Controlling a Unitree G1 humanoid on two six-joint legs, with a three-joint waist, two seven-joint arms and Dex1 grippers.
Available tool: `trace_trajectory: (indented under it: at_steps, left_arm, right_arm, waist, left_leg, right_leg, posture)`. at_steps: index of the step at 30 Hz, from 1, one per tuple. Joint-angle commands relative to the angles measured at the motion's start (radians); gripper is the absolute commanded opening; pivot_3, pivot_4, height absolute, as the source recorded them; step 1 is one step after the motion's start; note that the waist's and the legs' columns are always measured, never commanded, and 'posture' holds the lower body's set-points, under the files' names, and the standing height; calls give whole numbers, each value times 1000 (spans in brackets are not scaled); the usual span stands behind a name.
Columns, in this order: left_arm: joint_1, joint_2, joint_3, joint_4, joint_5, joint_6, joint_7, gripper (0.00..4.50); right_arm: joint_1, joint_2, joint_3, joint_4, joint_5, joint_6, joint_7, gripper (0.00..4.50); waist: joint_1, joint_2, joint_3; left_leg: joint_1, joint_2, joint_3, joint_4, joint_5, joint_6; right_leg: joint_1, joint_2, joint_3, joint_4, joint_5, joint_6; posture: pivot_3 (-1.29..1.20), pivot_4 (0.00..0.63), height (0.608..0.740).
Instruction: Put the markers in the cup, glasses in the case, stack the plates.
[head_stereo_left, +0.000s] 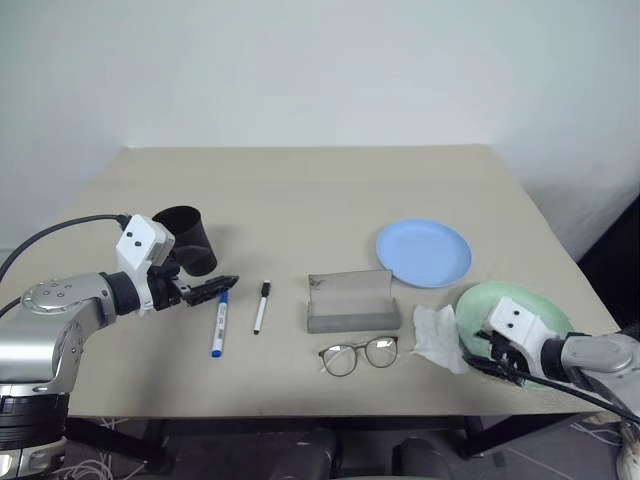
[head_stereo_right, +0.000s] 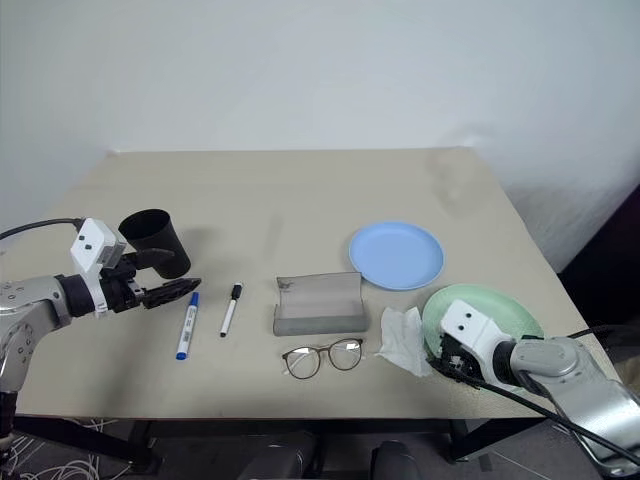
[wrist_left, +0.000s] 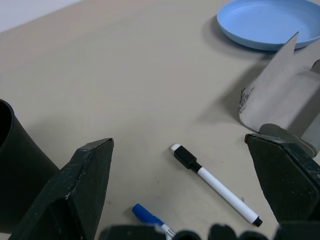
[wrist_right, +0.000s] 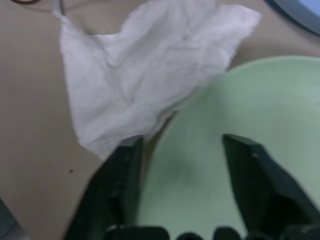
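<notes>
Green plate (wrist_right: 260, 130) at the table's near right corner: the right claw (wrist_right: 182, 165) straddles its rim, part open, one finger outside by the tissue (wrist_right: 145, 70). Left claw (wrist_left: 190, 190) gapes empty above the markers (wrist_left: 215, 185)

On the beige table (head_stereo_left: 300, 190), two markers (head_stereo_left: 240, 315) lie between a black cup (head_stereo_left: 190, 240) and an open grey case (head_stereo_left: 352, 300), with glasses (head_stereo_left: 358, 354) in front, a tissue (head_stereo_left: 438, 338), and blue (head_stereo_left: 424, 252) and green plates (head_stereo_left: 515, 305) beyond.
</notes>
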Motion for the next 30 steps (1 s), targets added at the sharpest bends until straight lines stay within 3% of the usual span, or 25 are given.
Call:
trace_trajectory:
  at_steps: [1, 5, 23, 30]
  left_arm:
    - [-15, -2, 26, -8, 1, -23, 10, 4500]
    - [-23, -7, 21, -2, 4, -26, 14, 4500]
    - [-45, -13, 5, 0, 11, -32, 34, 4500]
    - [-47, -12, 4, 0, 11, -31, 39, 4500]
  right_arm:
    - [-50, -29, -4, 11, -48, 11, -22, 1192]
    - [-88, -57, 17, 42, -92, -10, -14, 42]
    - [-237, -142, 81, 263, -261, -158, 46, 42]
    - [-396, -65, 112, 339, -288, -208, 49, 42]
  waist:
    - [0, 0, 0]
    - [0, -1, 0]
    - [-1, -2, -1]
    - [-3, -2, -1]
  left_leg:
    - [0, 0, 0, 0, 0, 0]
    - [0, 0, 0, 1, 0, 0]
    - [0, 2, 5, 1, 0, 0]
    - [0, 3, 6, 2, 0, 1]
  right_leg:
    - [0, 0, 0, 0, 0, 0]
    - [0, 1, 0, 0, 0, 0]
    - [-1, 1, 0, 0, 2, 2]
    - [-1, 1, 1, 0, 2, 2]
  posture:
    - [0, 0, 683]
    - [0, 0, 683]
    - [0, 0, 683]
    - [0, 0, 683]
